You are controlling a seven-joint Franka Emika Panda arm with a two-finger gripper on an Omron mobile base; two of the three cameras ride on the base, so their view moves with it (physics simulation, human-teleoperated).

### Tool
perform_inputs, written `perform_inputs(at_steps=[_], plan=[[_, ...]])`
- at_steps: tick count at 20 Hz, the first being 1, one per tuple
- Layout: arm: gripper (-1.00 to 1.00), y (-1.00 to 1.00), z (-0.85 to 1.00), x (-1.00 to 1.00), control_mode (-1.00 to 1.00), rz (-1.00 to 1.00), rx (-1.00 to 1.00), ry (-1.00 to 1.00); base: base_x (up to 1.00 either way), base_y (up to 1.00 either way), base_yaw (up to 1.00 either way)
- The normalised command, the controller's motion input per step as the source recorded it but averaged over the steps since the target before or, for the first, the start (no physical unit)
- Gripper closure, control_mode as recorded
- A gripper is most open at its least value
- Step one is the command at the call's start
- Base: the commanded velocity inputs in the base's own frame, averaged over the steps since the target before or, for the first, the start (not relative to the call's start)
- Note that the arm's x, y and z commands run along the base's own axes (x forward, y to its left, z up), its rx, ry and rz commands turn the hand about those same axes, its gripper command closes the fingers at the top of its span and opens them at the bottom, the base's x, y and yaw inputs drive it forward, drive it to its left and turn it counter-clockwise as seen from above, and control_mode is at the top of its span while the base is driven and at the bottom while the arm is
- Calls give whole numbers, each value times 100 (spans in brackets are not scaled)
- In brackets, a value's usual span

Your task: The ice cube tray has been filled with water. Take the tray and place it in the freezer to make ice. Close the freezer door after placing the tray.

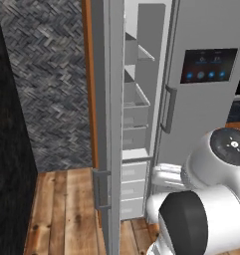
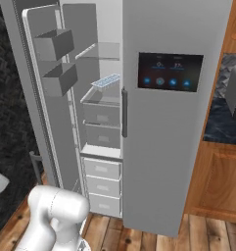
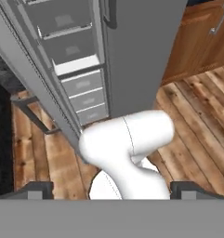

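Note:
The ice cube tray [image 2: 106, 81], white with pale blue water in its cells, lies on a shelf inside the freezer [image 2: 102, 122], above the drawers. The freezer door [image 2: 46, 98] stands wide open to the left, with two grey bins on its inner face. From the left it shows edge-on as the freezer door [image 1: 111, 124] in front of the freezer [image 1: 136, 124]. My gripper [image 3: 112, 190] is open, its two dark fingertips [image 3: 39, 190] far apart with nothing between them. It is back from the freezer and looks down at the lower drawers [image 3: 83, 90] and the door's edge [image 3: 34, 83].
The refrigerator's right door [image 2: 173, 112], with its dark blue-lit panel, is shut. Wooden cabinets [image 2: 220, 176] stand to its right. A dark herringbone wall [image 1: 47, 74] is to the left. Wood plank floor [image 3: 192, 121] lies in front, partly covered by my white arm.

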Motion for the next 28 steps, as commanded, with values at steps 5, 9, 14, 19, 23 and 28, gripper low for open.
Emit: perform_inputs(at_steps=[5, 9, 14, 19, 23, 28], plan=[[-100, 60, 0, 4, -100, 23, -22, 9, 0, 0, 0], [-100, 59, -9, 25, -100, 12, -26, 4, 0, 0, 0], [-100, 48, -28, 51, -100, 2, -21, 0, 0, 0, 0], [-100, 38, -50, 72, -100, 0, -18, -1, 0, 0, 0], [-100, 30, -53, 76, -100, 0, -20, 0, 0, 0, 0], [-100, 33, -31, 56, -100, 0, -16, 0, 0, 0, 0]])
